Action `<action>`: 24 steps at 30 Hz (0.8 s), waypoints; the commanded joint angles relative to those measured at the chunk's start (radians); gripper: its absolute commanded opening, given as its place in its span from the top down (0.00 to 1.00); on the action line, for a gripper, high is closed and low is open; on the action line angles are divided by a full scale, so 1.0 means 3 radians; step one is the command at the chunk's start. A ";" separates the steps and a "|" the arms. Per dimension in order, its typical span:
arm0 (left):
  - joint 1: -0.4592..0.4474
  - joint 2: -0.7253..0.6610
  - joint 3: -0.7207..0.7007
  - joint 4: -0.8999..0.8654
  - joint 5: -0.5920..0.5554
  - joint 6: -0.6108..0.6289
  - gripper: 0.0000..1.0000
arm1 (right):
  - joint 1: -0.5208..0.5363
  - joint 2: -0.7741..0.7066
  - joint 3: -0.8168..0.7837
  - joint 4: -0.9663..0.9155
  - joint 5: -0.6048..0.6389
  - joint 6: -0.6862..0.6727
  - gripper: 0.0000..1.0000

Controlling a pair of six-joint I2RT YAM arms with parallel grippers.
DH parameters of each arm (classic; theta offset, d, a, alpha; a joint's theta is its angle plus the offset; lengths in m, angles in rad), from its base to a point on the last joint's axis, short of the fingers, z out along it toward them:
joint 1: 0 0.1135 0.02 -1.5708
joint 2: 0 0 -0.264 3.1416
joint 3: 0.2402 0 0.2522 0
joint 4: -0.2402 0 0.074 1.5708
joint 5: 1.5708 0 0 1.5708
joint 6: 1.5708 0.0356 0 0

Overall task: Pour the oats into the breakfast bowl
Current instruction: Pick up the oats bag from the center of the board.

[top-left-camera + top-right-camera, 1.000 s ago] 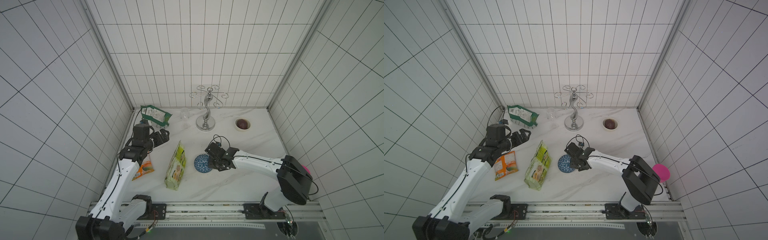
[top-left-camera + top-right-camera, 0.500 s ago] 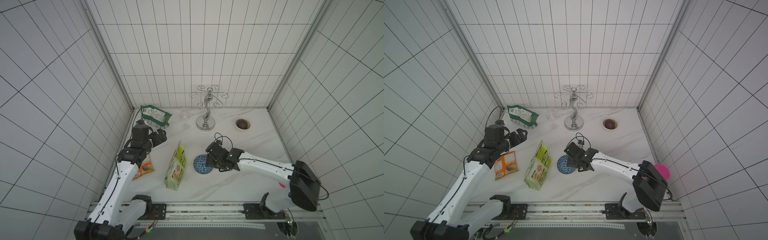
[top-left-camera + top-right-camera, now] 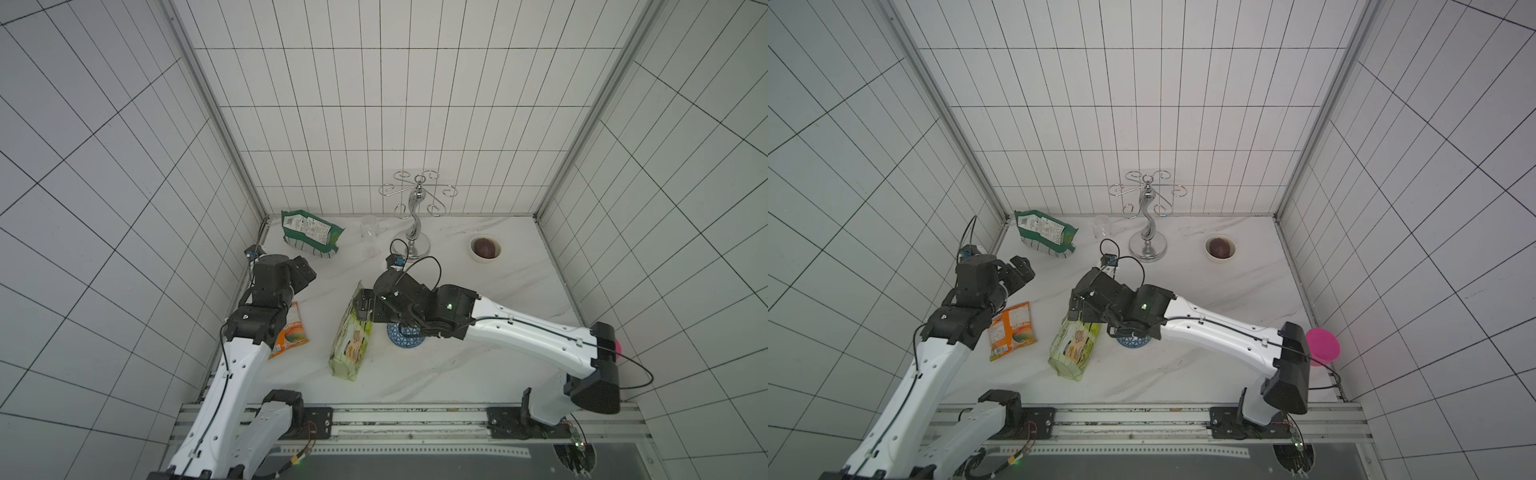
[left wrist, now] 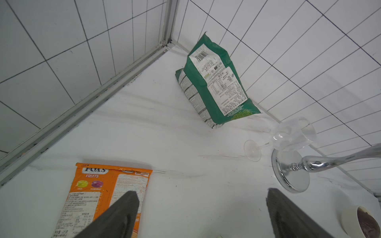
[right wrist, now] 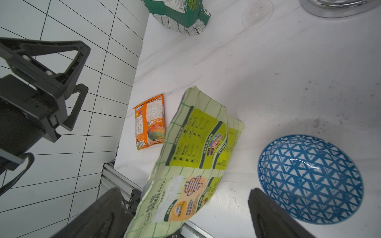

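Note:
The oats bag [image 3: 350,338] [image 3: 1072,345], light yellow-green with dark green panels, lies lengthwise toward the table's front edge; the right wrist view shows it too [image 5: 198,142]. No loose oats show. The breakfast bowl [image 3: 405,338] [image 5: 309,179] sits right of the bag, half hidden under the right arm in both top views. Its blue, white-triangled inside shows. My right gripper [image 3: 363,306] [image 5: 185,204] hovers open over the bag, part of the bag showing between its fingers [image 5: 107,216], ungripped. My left gripper [image 3: 303,272] [image 4: 202,197] hangs open and empty above the table by the orange packet.
An orange packet [image 3: 291,334] lies left of the oats bag. At the back stand a dark green bag [image 3: 309,237], a tipped clear glass [image 3: 370,232], a chrome rack [image 3: 415,237] and a white bowl [image 3: 485,248] holding something dark brown. A pink object [image 3: 1323,345] sits behind the right arm's base.
My right gripper has opened from shut and swung left from beside the bowl to over the oats bag. The left gripper has drifted slightly left. Bag and bowl have stayed put.

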 commanded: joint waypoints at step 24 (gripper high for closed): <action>0.0118 -0.0179 -0.0040 -0.0168 -0.0715 -0.0243 0.01 | -0.0074 0.1426 0.1183 -0.0340 -0.0260 -0.0035 1.00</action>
